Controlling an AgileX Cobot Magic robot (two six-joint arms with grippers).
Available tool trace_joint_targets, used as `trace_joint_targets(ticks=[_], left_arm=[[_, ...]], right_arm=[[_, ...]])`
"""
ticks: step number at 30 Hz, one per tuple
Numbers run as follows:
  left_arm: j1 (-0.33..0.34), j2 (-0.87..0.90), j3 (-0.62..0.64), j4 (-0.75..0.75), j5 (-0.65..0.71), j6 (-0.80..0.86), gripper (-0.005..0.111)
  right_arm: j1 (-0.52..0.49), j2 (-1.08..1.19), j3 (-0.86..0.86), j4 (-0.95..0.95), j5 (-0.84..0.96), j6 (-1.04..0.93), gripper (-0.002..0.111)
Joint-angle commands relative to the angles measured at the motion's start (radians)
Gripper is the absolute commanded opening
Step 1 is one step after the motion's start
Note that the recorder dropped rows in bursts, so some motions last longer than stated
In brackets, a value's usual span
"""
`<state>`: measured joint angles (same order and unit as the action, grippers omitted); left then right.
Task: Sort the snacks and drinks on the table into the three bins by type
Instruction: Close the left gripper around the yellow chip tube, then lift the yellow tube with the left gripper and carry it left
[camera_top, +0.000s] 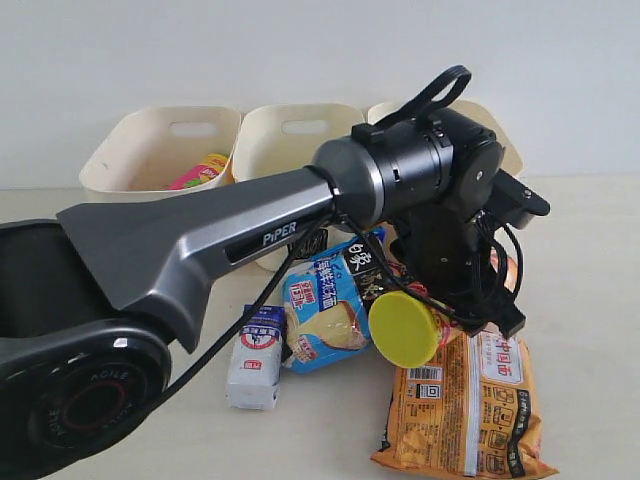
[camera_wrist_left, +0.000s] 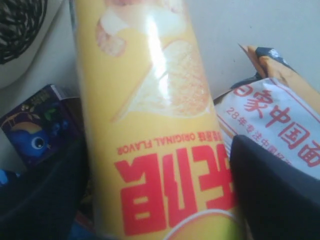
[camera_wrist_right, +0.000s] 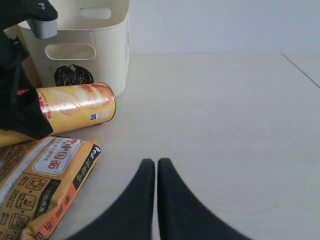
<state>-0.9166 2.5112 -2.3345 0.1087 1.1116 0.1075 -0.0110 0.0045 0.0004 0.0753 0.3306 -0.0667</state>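
Note:
My left gripper (camera_top: 450, 310) reaches across to the right and is shut on the yellow-orange chip tube (camera_top: 403, 328), whose yellow-green lid faces the exterior camera. In the left wrist view the tube (camera_wrist_left: 150, 125) fills the frame between two dark fingers (camera_wrist_left: 272, 195). I cannot tell whether the tube is off the table. Below it lies the large orange bag (camera_top: 470, 400). To its left are the blue bag (camera_top: 325, 310) and the small white carton (camera_top: 256, 358). Three cream bins (camera_top: 150, 150) stand at the back; the left one holds a pink tube (camera_top: 200, 172). My right gripper (camera_wrist_right: 156, 165) is shut and holds nothing.
The right wrist view has a scribbled bin (camera_wrist_right: 85, 45) just behind the tube (camera_wrist_right: 75, 107), the orange bag (camera_wrist_right: 45, 180) beside it, and bare tabletop (camera_wrist_right: 225, 115) stretching away. The left arm's grey link (camera_top: 200, 240) hides part of the middle bin (camera_top: 290, 130).

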Motion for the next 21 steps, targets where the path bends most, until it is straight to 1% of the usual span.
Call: trace_joint_targets(ticks=[1,2,7,14,17,21], left_arm=[[-0.003,0.011,-0.004,0.000,0.018,0.031,0.012],[-0.003,0.009,-0.004,0.000,0.018,0.051,0.005],[-0.003,-0.021,-0.004,-0.008,0.008,0.067,0.004],[-0.003,-0.156,-0.004,-0.070,-0.006,0.111,0.004],[-0.003,-0.210,-0.004,-0.099,0.025,0.111,0.004],[-0.003,-0.271,-0.004,-0.101,0.069,0.106,0.004]], right_arm=[[-0.008,-0.005,0.000,-0.005,-0.008,0.001,0.000],[-0.008,-0.005,0.000,-0.005,-0.008,0.001,0.000],[-0.008,-0.005,0.000,-0.005,-0.008,0.001,0.000],[-0.008,-0.005,0.000,-0.005,-0.008,0.001,0.000],[-0.008,-0.005,0.000,-0.005,-0.008,0.001,0.000],[-0.008,-0.005,0.000,-0.005,-0.008,0.001,0.000]])
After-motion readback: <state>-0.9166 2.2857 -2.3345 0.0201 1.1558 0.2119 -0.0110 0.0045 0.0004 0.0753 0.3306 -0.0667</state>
